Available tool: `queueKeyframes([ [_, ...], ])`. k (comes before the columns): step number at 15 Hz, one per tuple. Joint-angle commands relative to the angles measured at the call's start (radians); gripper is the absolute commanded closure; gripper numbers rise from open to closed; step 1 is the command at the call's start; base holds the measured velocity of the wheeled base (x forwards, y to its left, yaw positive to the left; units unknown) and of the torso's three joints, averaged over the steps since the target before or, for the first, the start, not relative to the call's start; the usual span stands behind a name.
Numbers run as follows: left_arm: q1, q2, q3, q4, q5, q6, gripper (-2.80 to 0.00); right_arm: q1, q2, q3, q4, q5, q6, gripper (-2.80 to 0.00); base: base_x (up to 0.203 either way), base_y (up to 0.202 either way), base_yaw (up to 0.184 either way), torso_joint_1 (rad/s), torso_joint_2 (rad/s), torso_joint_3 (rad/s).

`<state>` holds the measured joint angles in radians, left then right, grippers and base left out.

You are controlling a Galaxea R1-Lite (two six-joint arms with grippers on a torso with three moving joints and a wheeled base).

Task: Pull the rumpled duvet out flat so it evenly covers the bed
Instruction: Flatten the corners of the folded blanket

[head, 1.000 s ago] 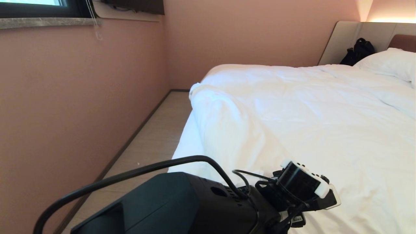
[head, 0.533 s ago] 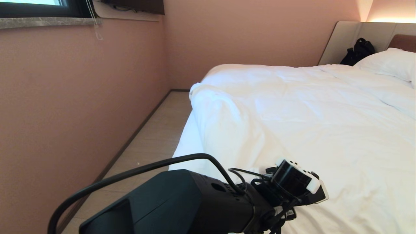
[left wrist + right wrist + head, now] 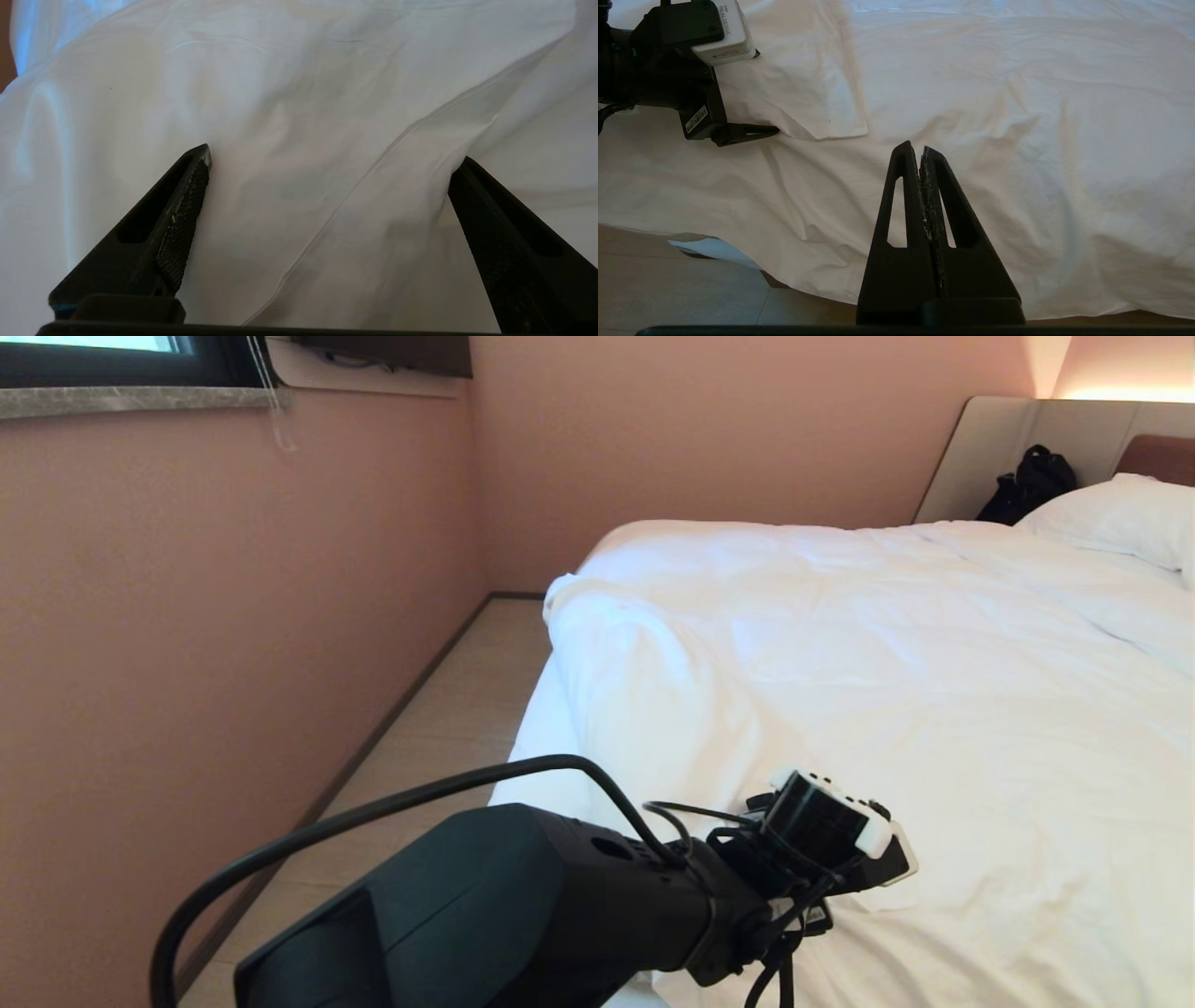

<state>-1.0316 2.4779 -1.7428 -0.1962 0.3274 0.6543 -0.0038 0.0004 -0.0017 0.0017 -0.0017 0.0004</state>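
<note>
Left wrist view showed our left gripper (image 3: 327, 156) gaping wide over the rumpled duvet (image 3: 299, 93) on the bed (image 3: 551, 728) (soft, puffy, light); we judged that folded corner (image 3: 822, 116) the handhold, right gripper (image 3: 920, 148) shut.

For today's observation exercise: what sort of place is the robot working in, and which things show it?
Most likely a hotel bedroom. A wide bed under a white rumpled duvet fills the view, with a pillow against a padded headboard and a window in the pink wall.

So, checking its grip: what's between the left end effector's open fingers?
Only duvet with a creased fold, between the left end effector's fingers, in the left wrist view.
</note>
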Motion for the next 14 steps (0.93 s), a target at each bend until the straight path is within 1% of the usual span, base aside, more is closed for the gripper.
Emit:
queueKeyframes([
  [1,0.019,0.008,-0.003,-0.002,0.004,0.005,-2.80,0.000,0.001,0.000,0.000,0.000,0.001,0.00,0.000,0.000,0.000,0.000,0.00,0.000],
  [9,0.015,0.015,-0.003,-0.008,0.002,-0.001,-2.80,-0.001,0.000,0.000,0.000,0.000,0.001,0.00,0.000,0.000,0.000,0.000,0.00,0.000],
  [10,0.013,0.016,-0.002,-0.027,0.002,-0.004,-2.80,0.000,0.000,0.000,0.000,0.000,0.000,0.00,0.000,0.000,0.000,0.000,0.00,0.000],
  [11,0.013,0.016,-0.001,-0.037,0.002,-0.005,0.00,0.001,0.000,0.000,0.000,0.000,0.000,0.00,0.000,0.000,0.000,0.000,0.00,0.000],
  [14,0.011,0.018,-0.003,-0.077,0.001,-0.010,0.00,0.001,0.001,0.000,0.000,0.000,0.000,0.00,0.000,0.000,0.000,0.000,0.00,0.000],
])
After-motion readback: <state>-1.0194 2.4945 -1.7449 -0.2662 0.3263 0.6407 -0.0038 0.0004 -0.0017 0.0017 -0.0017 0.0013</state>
